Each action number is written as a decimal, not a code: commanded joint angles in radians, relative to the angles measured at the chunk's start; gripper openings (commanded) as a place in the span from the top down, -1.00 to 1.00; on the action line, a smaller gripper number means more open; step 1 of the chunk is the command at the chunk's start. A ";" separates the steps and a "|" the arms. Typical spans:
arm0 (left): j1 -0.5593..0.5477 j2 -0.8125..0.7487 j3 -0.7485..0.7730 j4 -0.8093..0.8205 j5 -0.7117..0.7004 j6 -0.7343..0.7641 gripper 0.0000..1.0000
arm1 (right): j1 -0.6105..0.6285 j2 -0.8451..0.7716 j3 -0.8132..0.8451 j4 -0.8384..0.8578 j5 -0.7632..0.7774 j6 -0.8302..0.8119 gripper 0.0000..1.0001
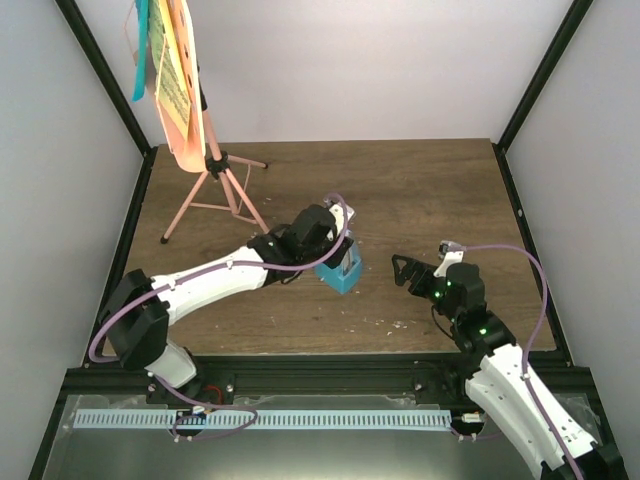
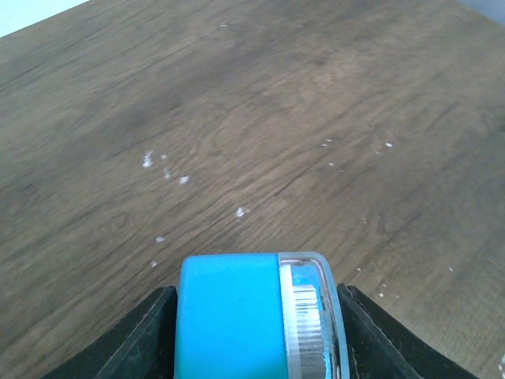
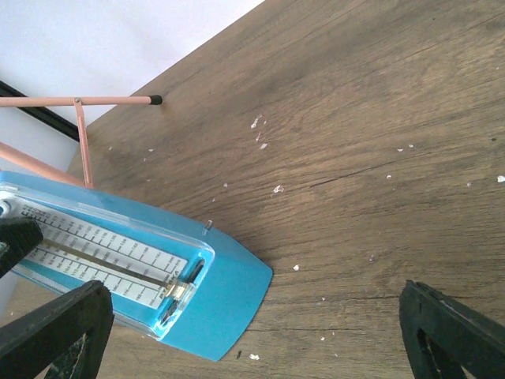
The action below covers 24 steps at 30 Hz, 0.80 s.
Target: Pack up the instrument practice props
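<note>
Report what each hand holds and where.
Left hand grips the blue metronome near its narrow top, clamped across back and clear cover. Right hand holds nothing.

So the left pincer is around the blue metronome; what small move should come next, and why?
Probably opening the left pincer to let the metronome go. The left pincer presses both sides of the metronome, so the grip looks made, and its base seems on or barely above the table. The right pincer stands open and apart to the side, out of the way.
</note>
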 commanded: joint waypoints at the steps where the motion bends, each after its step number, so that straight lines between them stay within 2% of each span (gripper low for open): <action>1: -0.029 -0.019 -0.012 -0.073 -0.183 -0.189 0.19 | -0.008 0.005 -0.002 0.012 -0.017 0.001 -1.00; 7: -0.046 0.044 0.039 -0.074 -0.160 -0.229 0.07 | -0.008 0.036 -0.010 0.030 -0.091 -0.039 -1.00; 12: -0.047 0.016 0.021 -0.025 -0.095 -0.220 -0.62 | -0.006 0.088 -0.032 0.125 -0.243 -0.140 -1.00; 14: -0.045 -0.020 0.013 -0.017 -0.085 -0.193 -0.78 | 0.002 0.105 -0.033 0.174 -0.310 -0.190 -1.00; 20: 0.004 -0.202 0.001 -0.074 -0.015 -0.152 -0.94 | 0.042 0.182 0.059 0.284 -0.397 -0.404 -1.00; 24: 0.161 -0.332 -0.030 -0.150 0.203 -0.177 -0.95 | 0.045 0.320 0.182 0.345 -0.438 -0.504 -1.00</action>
